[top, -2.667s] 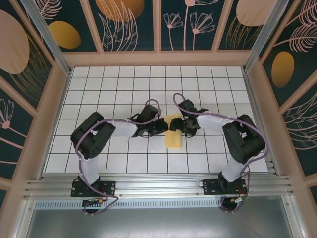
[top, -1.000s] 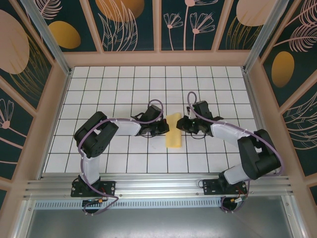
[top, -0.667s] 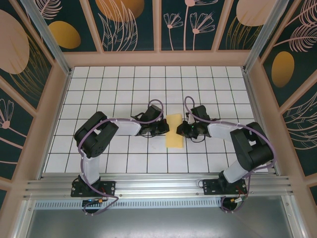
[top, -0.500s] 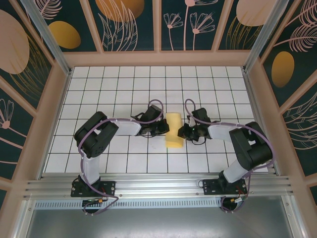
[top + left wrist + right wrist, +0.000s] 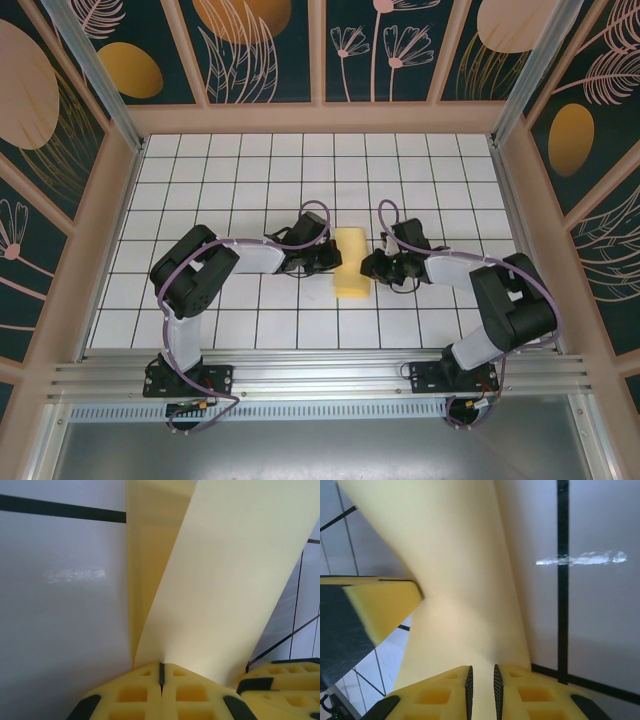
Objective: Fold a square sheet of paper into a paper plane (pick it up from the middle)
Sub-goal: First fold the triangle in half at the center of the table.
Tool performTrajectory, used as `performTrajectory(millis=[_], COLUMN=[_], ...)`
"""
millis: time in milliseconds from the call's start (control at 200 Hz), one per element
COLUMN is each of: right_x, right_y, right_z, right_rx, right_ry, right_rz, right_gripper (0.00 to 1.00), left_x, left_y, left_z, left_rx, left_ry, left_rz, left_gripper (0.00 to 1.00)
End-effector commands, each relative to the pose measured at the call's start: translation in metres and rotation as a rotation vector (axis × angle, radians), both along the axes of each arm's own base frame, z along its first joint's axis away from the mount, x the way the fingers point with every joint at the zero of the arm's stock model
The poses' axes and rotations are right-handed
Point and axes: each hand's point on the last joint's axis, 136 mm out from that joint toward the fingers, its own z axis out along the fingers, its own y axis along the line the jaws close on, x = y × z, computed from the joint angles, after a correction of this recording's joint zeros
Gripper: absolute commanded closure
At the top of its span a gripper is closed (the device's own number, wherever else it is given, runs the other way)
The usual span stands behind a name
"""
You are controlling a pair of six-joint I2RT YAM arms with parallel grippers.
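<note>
Pinching the square sheet of paper (image 5: 225, 580) at its nearest edge, the left claw (image 5: 161, 672) was clenched, pads meeting on it. The right claw (image 5: 481, 672) had its pads a crack apart with paper in the slot; couldn't tell if it gripped. The paper, folded, ran ahead of both claws and spanned between them, with the bench (image 5: 60, 605) beyond. Judged light, floppy and quick to crease, so hold it near the middle fold with light pressure.
</note>
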Motion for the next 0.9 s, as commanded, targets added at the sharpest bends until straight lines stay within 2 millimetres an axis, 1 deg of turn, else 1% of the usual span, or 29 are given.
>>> performTrajectory(millis=[0,130,265,450,565,806,896], right_x=[-0.002,-0.005,-0.005,-0.008,-0.009,-0.014,-0.015], right_y=[0.003,0.008,0.007,0.007,0.012,0.02,0.014], right_z=[0.013,0.022,0.03,0.034,0.036,0.028,0.018], right_rx=[0.03,0.067,0.076,0.092,0.126,0.179,0.135], right_ry=[-0.032,-0.054,-0.08,-0.078,-0.074,-0.025,-0.016], right_rz=[0.03,0.049,0.04,0.041,0.047,0.068,0.052], right_gripper=[0.77,0.75,0.75,0.75,0.77,0.82,0.82], left_x=[-0.015,-0.016,-0.016,-0.014,-0.014,-0.017,-0.018], left_y=[0.023,0.023,0.023,0.023,0.024,0.027,0.026], left_z=[-0.041,-0.044,-0.045,-0.046,-0.047,-0.051,-0.052], left_rx=[0.137,0.134,0.135,0.138,0.136,0.15,0.148], left_ry=[0.068,0.071,0.069,0.065,0.069,0.078,0.081], left_rz=[0.005,0.007,0.006,0.012,0.018,0.018,0.012], left_gripper=[1.0,1.0,1.0,1.0,1.0,1.0,1.0])
